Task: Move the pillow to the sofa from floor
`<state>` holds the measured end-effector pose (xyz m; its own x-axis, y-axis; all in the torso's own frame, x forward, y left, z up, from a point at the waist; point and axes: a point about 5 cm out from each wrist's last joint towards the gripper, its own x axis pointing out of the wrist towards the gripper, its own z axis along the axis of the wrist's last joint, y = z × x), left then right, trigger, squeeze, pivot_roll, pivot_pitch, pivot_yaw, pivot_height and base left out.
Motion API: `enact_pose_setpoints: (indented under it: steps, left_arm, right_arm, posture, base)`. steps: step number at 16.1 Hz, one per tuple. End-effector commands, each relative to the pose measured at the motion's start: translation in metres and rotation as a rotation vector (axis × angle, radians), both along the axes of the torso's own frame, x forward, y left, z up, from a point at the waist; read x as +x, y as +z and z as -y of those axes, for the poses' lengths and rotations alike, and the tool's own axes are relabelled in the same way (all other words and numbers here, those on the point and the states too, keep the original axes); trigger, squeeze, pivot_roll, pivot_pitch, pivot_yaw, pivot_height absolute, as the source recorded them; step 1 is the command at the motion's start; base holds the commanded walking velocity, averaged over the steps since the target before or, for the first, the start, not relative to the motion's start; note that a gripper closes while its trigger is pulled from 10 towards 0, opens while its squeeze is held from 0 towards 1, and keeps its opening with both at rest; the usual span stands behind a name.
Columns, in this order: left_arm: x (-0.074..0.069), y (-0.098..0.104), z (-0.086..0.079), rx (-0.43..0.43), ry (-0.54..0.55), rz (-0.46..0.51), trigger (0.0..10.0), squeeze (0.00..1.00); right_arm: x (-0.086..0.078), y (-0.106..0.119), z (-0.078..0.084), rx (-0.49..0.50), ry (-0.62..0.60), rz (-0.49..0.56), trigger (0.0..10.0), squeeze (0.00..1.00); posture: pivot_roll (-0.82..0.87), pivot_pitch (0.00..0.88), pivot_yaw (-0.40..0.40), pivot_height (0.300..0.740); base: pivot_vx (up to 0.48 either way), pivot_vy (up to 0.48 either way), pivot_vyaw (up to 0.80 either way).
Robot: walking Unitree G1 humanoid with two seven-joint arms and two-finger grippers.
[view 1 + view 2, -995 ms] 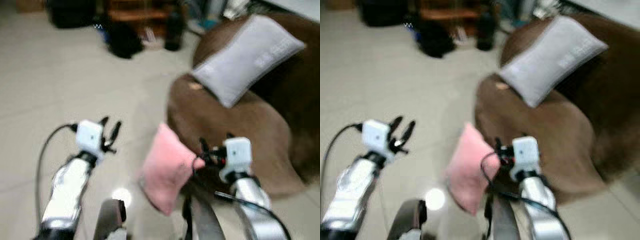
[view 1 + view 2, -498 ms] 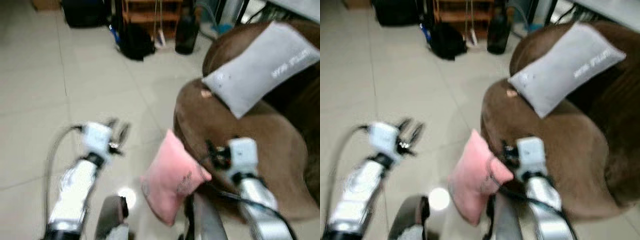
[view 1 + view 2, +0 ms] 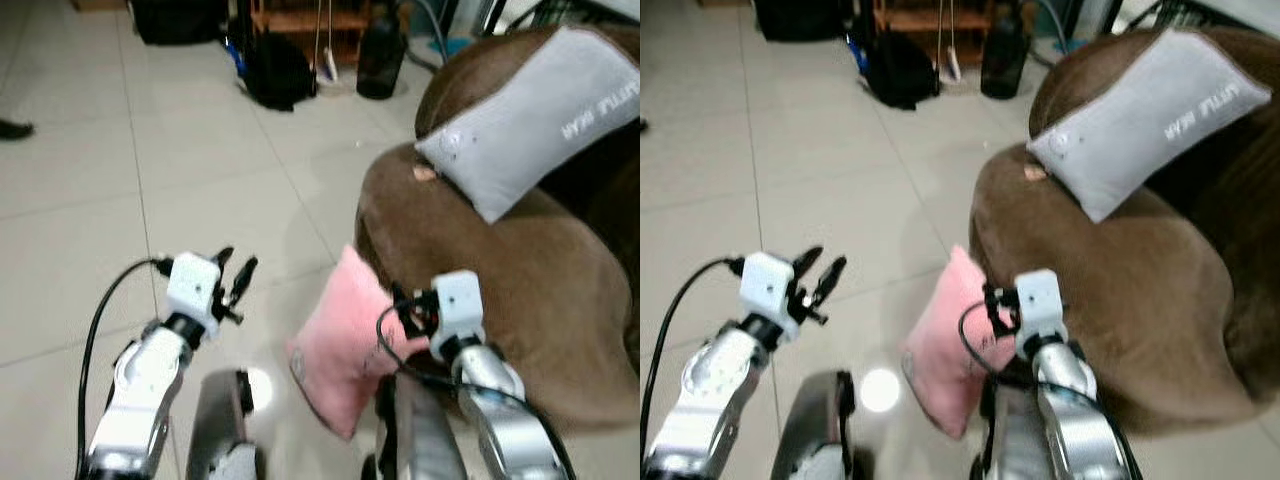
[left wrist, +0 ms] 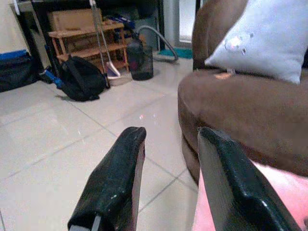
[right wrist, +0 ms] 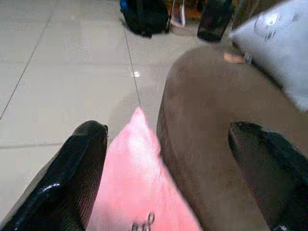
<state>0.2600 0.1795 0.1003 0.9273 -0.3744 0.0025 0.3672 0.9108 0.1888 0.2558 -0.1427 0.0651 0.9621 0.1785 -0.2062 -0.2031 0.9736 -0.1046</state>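
Lettering "LITTLE BEAR" marks grey pillow (image 3: pixel 1140 120); both claws (image 3: pixel 236 277) (image 5: pixel 168 178) gape empty near pink pillow (image 3: pixel 345 345).

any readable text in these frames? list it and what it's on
"LITTLE BEAR" as best it reads, white letters on the grey pillow lying on the brown sofa; slightly blurred, so partly a guess.
Small dark mark on the pink pillow leaning against the sofa's base: too blurred to read.
Nothing else legible.
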Motion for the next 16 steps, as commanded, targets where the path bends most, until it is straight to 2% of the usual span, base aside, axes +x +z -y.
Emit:
enact_pose_setpoints:
  steps: [1, 3, 4, 5, 6, 7, 8, 10, 11, 13, 16]
  left_arm:
    - [-0.004, 0.001, 0.006, 0.014, -0.053, 0.003, 10.0, 0.00]
    - [-0.005, 0.005, 0.007, 0.031, -0.096, 0.009, 10.0, 0.00]
    - [-0.002, 0.010, 0.003, 0.042, -0.105, 0.015, 10.0, 0.00]
    - [-0.001, 0.011, 0.002, 0.044, -0.105, 0.014, 10.0, 0.00]
    - [-0.001, 0.012, 0.000, 0.044, -0.104, 0.008, 10.0, 0.00]
    - [-0.001, 0.017, -0.002, 0.003, -0.125, -0.011, 10.0, 0.00]
    - [0.000, 0.021, 0.000, 0.005, -0.186, -0.019, 10.0, 0.00]
    - [0.001, 0.024, 0.003, 0.004, -0.232, -0.023, 10.0, 0.00]
    - [0.003, 0.031, 0.006, -0.010, -0.306, -0.029, 10.0, 0.00]
    - [0.004, 0.038, 0.007, -0.007, -0.376, -0.048, 10.0, 0.00]
    - [0.000, 0.043, 0.001, -0.003, -0.403, -0.065, 10.0, 0.00]
  right_arm:
    - [0.003, -0.003, 0.008, 0.005, -0.039, -0.006, 10.0, 0.00]
    - [0.010, -0.007, 0.010, 0.044, -0.097, -0.021, 10.0, 0.00]
    - [0.012, -0.015, 0.008, 0.097, -0.135, -0.050, 10.0, 0.85]
    - [0.014, -0.017, 0.008, 0.121, -0.148, -0.049, 10.0, 1.00]
    - [0.014, -0.019, 0.009, 0.146, -0.183, -0.050, 10.0, 1.00]
    - [0.019, -0.023, 0.012, 0.159, -0.246, -0.060, 10.0, 1.00]
    - [0.024, -0.027, 0.016, 0.191, -0.305, -0.070, 10.0, 1.00]
    - [0.029, -0.029, 0.021, 0.223, -0.358, -0.078, 10.0, 1.00]
    - [0.036, -0.030, 0.030, 0.270, -0.436, -0.078, 10.0, 1.00]
    - [0.042, -0.032, 0.036, 0.261, -0.503, -0.084, 10.0, 1.00]
    - [0.045, -0.036, 0.037, 0.224, -0.548, -0.107, 10.0, 1.00]
  posture:
    - [0.07, 0.132, -0.050, 0.500]
    - [0.11, 0.152, -0.059, 0.491]
    - [0.13, 0.189, -0.043, 0.491]
    - [0.13, 0.189, -0.043, 0.491]
    - [0.13, 0.210, -0.009, 0.491]
    - [0.12, 0.229, 0.012, 0.491]
    - [0.13, 0.260, 0.034, 0.491]
    - [0.15, 0.273, 0.045, 0.491]
    - [0.17, 0.281, 0.050, 0.491]
    - [0.20, 0.301, 0.061, 0.491]
    - [0.23, 0.315, 0.068, 0.491]
  base:
    - [0.000, 0.000, 0.00]
    - [0.000, 0.000, 0.00]
    - [0.000, 0.000, 0.00]
    - [0.000, 0.000, 0.00]
    - [0.000, 0.000, 0.00]
    - [0.000, 0.000, 0.00]
    - [0.000, 0.000, 0.00]
    - [0.000, 0.000, 0.00]
    - [0.000, 0.000, 0.00]
    - [0.000, 0.000, 0.00]
    - [0.000, 0.000, 0.00]
